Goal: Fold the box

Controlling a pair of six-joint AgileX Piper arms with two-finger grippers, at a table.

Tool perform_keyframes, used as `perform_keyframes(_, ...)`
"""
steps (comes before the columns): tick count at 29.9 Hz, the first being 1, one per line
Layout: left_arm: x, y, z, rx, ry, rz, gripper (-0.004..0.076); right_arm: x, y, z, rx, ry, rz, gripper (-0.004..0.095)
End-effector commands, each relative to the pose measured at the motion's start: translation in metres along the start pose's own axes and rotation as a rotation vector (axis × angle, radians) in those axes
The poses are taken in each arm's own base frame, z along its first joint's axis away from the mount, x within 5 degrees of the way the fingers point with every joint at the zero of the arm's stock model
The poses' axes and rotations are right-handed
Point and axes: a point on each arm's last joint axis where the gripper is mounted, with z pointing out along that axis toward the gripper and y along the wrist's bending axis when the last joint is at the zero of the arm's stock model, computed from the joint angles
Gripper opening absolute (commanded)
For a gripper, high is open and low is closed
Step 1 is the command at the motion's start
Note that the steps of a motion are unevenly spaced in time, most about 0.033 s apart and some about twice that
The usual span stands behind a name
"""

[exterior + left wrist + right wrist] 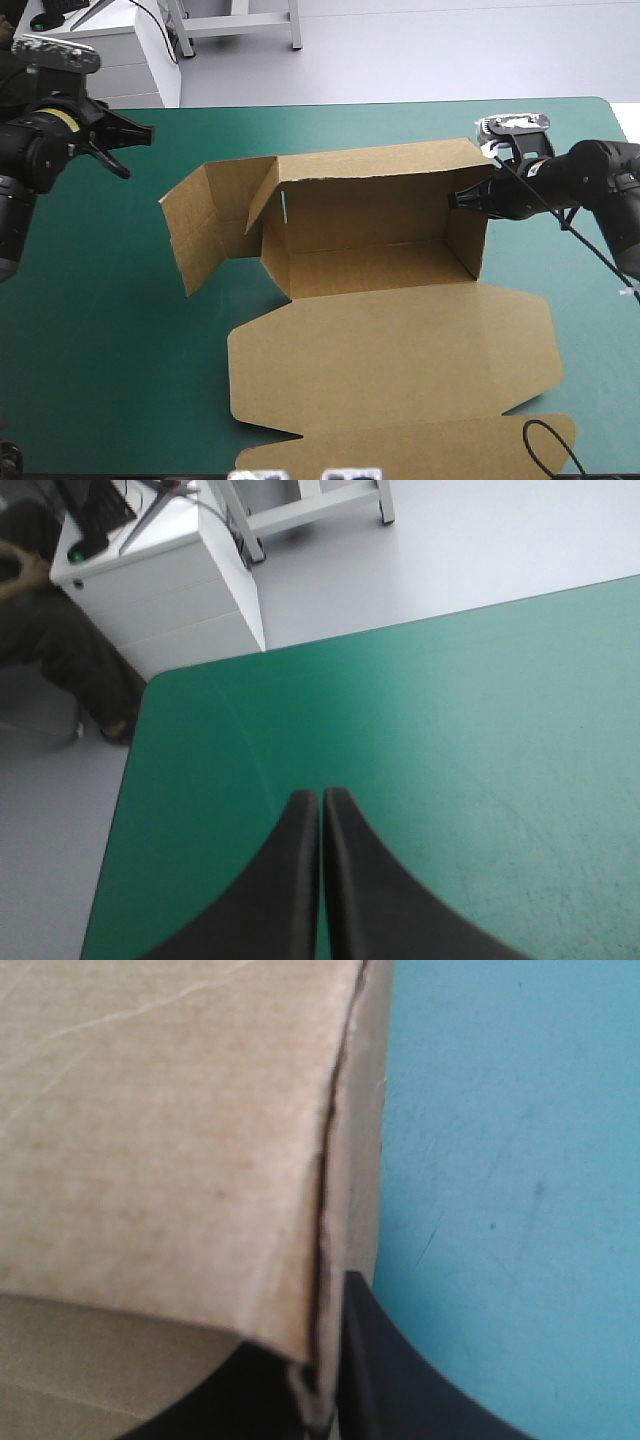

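The brown box [380, 270] lies in the middle of the table. Its back wall and right end wall stand raised, and a wide lid panel lies flat toward the near edge. At the left end a flap stands loose and splayed outward. My right gripper [458, 199] is at the top of the right end wall, shut on the box; in the right wrist view the board's edge [325, 1260] runs between the black fingers [390, 1370]. My left gripper [138, 133] is shut and holds nothing. It hovers over the teal-green cover [450, 730] near the far left corner, apart from the box.
The table's far edge and far left corner show in the left wrist view, with floor and a white cabinet [160, 590] beyond. Bare teal-green cover [100, 350] lies left of the box and along the right side.
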Motion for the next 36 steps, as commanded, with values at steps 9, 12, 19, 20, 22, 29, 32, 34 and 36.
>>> perform_keyframes(9,0.031,0.041,0.004,0.064,0.083,-0.201,-0.0002,-0.009,0.007,-0.002,-0.041,0.114,0.031,0.0001)
perform_keyframes(12,0.043,0.040,0.013,0.069,0.130,-0.204,-0.0002,-0.009,0.005,0.015,-0.047,0.164,0.047,0.0001)
perform_keyframes(19,0.058,0.033,0.023,0.124,0.192,-0.216,-0.0002,-0.018,-0.004,0.060,-0.054,0.169,0.061,0.0001)
perform_keyframes(20,0.058,0.032,0.022,0.132,0.194,-0.222,-0.0002,-0.021,-0.004,0.065,-0.059,0.150,0.056,0.0001)
perform_keyframes(22,0.058,0.031,0.022,0.142,0.191,-0.224,-0.0002,-0.025,-0.006,0.072,-0.066,0.113,0.053,0.0001)
perform_keyframes(29,0.059,0.030,0.022,0.157,0.201,-0.193,-0.0002,-0.037,-0.011,0.090,-0.052,0.000,0.057,0.0070)
perform_keyframes(32,0.059,0.030,0.022,0.155,0.204,-0.190,-0.0002,-0.040,-0.013,0.095,-0.045,-0.024,0.060,0.0199)
perform_keyframes(34,0.059,0.030,0.022,0.155,0.204,-0.190,-0.0002,-0.041,-0.014,0.098,-0.042,-0.034,0.063,0.0277)
perform_keyframes(36,0.059,0.030,0.022,0.155,0.204,-0.190,-0.0002,-0.044,-0.014,0.098,-0.036,-0.059,0.057,0.0338)
